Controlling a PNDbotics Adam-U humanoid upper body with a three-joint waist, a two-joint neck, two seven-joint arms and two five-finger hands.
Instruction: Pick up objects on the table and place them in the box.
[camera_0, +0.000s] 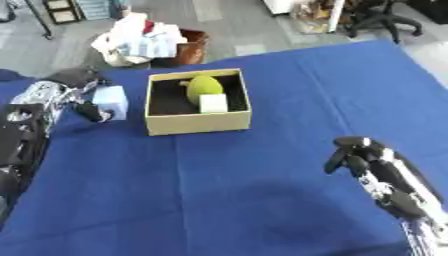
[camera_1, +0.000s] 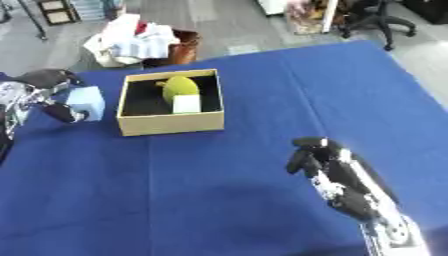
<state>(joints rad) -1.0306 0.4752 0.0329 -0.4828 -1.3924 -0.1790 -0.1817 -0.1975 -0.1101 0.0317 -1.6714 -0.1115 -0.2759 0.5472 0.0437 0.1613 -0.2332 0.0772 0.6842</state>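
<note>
Left hand (camera_1: 39, 95): curled round one pale blue cube (camera_1: 86, 102), held just left of the box.
Right hand (camera_0: 372, 167): nothing held, fingers bent downward over the blue cloth (camera_0: 262, 190), well apart from the box.
Box (camera_0: 197, 122): one, open-topped, beside the left hand, far ahead of the right.
Box contents: two things, one yellow-green fruit (camera_0: 204, 86) and one white cube (camera_0: 213, 103), touching.

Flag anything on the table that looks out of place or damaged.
Nothing stands out. The box sits flat with a yellow-green object and a white block inside; the left hand holds a pale blue block beside it.
</note>
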